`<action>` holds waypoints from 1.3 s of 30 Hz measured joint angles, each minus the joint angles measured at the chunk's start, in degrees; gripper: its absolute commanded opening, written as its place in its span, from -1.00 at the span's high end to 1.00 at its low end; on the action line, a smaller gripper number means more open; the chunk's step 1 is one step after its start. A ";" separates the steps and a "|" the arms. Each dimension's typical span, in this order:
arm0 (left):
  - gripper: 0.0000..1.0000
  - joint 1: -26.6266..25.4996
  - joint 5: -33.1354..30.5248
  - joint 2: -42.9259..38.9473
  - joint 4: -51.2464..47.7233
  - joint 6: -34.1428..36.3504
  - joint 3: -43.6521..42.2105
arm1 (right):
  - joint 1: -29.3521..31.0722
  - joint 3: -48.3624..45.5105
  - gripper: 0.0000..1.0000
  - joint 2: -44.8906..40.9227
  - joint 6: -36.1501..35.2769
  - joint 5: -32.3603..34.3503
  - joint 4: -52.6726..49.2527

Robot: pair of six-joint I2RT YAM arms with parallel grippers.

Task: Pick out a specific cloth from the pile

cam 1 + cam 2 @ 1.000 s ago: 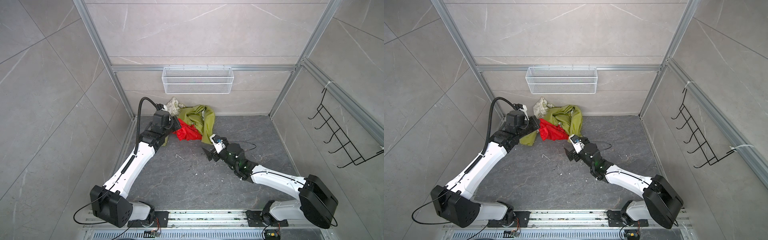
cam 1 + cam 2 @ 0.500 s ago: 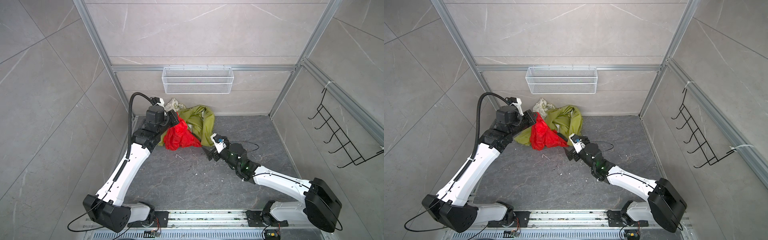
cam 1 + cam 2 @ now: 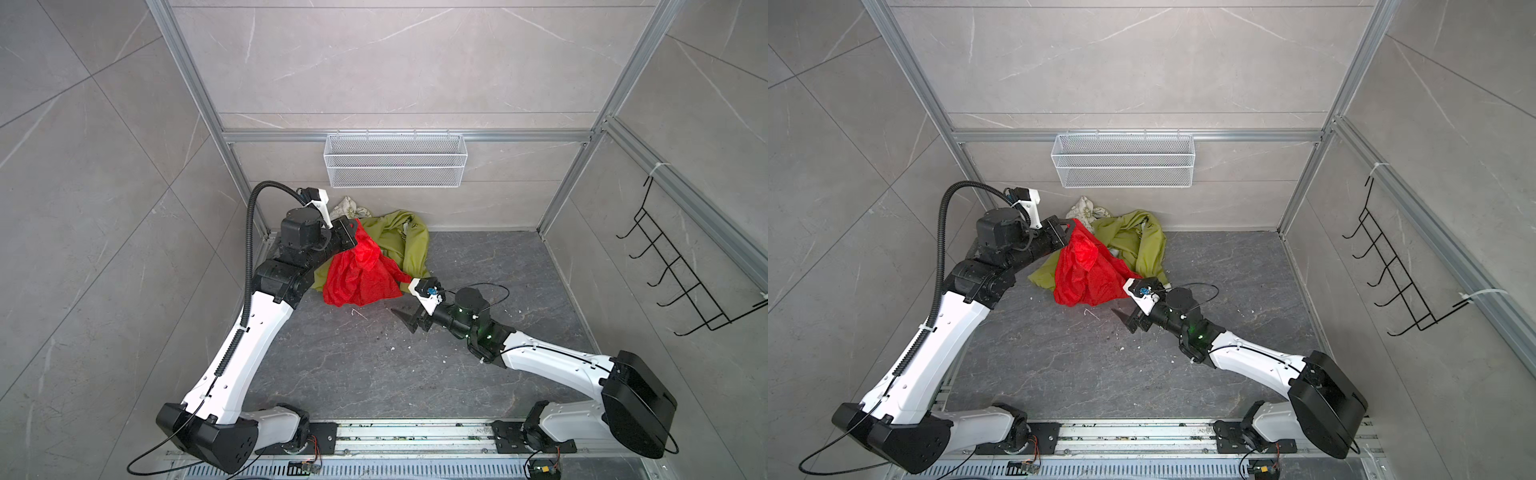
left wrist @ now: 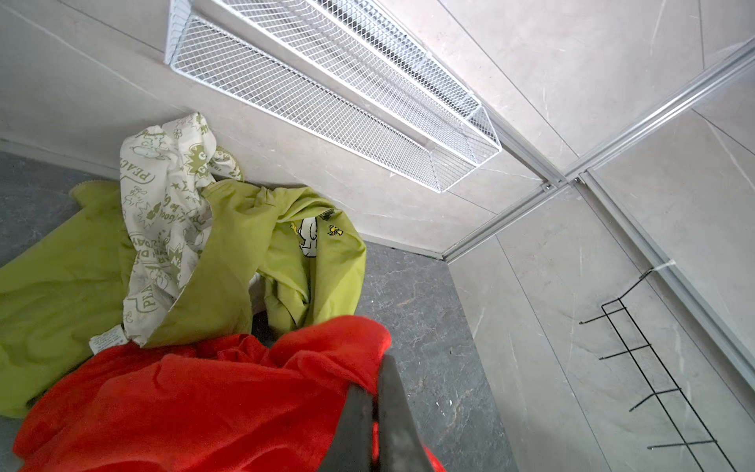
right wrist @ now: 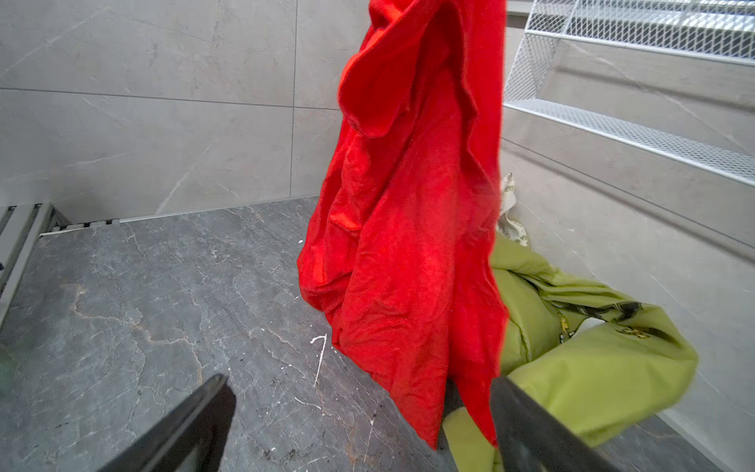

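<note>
Red thin fabric: the cloth [image 3: 359, 274] is held up by its top edge in the left gripper [image 4: 382, 392], whose jaws are pressed together on a fold of it. It is seen hanging in loose folds in front of the pile [image 3: 405, 241], with its lower hem down near the dark stone floor [image 3: 374, 365]; contact with the floor cannot be told. In the pile, an olive-green cloth [image 4: 228, 253] and a white printed cloth [image 4: 163, 196] are noted lying against the back wall, below the wire basket [image 3: 395, 166]. The right gripper [image 5: 359, 382] is held low, just beside the hanging cloth, jaws spread wide and nothing clasped. One trailing red corner is seen close to one finger [image 5: 527, 421].
</note>
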 measured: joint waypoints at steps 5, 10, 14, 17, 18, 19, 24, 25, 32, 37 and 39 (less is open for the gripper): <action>1.00 -0.02 4.87 -2.47 1.36 2.29 -0.02 | 0.00 0.15 -1.00 0.81 -0.68 0.11 1.88; 1.00 0.00 10.08 -3.69 3.63 3.21 0.15 | -0.02 2.08 -0.99 3.96 -0.59 1.03 5.40; 1.00 -0.02 13.03 -3.69 5.22 2.97 0.15 | 0.00 4.02 -0.99 6.27 0.50 1.20 7.80; 1.00 -0.02 14.80 -3.69 6.58 2.19 0.15 | 0.00 5.88 -0.99 7.78 1.73 1.36 9.60; 1.00 0.00 15.23 -3.69 6.95 1.79 0.17 | 0.04 6.62 -1.00 8.35 2.05 1.42 10.27; 1.00 -0.02 15.54 -3.69 7.26 1.46 0.28 | 0.07 7.19 -0.99 8.83 2.45 1.46 10.78; 1.00 0.00 17.25 -3.67 8.74 -0.37 1.99 | 0.94 9.49 -0.99 11.08 3.93 1.62 12.83; 1.00 0.00 17.66 -3.67 9.27 -0.68 2.32 | 1.14 9.79 -0.99 11.61 4.00 1.79 13.38; 1.00 -0.02 19.17 -3.67 12.07 -3.50 3.30 | 1.70 11.45 -0.99 15.82 5.88 4.28 18.29; 1.00 -0.02 19.50 -3.67 12.50 -4.61 3.52 | 1.99 13.42 -0.99 18.40 6.95 5.33 20.65; 1.00 -0.02 19.52 -3.67 12.50 -4.85 3.93 | 2.51 14.56 -0.99 19.15 6.97 5.49 21.33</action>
